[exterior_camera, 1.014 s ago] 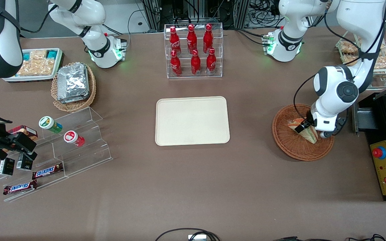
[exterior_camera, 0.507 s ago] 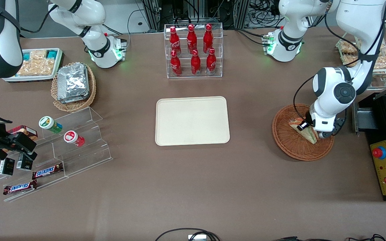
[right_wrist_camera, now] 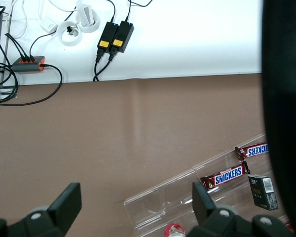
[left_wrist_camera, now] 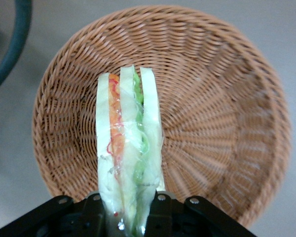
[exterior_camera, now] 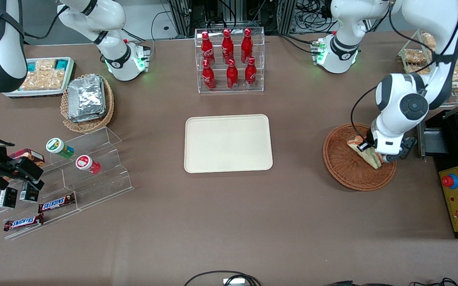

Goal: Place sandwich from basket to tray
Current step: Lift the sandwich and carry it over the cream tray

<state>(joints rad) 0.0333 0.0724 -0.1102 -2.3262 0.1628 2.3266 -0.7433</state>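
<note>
We have the sandwich clamped and lifted over the basket; the carry to the tray is next.

From the front, our hand (exterior_camera: 366, 149) sits above the basket (exterior_camera: 342, 167) at the working arm's end of the worktop (exterior_camera: 229, 222), closed on the sandwich (exterior_camera: 366, 155), with the tray (exterior_camera: 228, 143) bare at the middle, well apart. At the left wrist, the fingers (left_wrist_camera: 160, 207) pinch the sandwich (left_wrist_camera: 128, 148) by one end, its cut edge with orange and green filling facing us, the basket (left_wrist_camera: 227, 108) beneath and seemingly clear of it. We judge the next move calls for rising above the rim, travelling sideways to the tray, then lowering before release.
</note>
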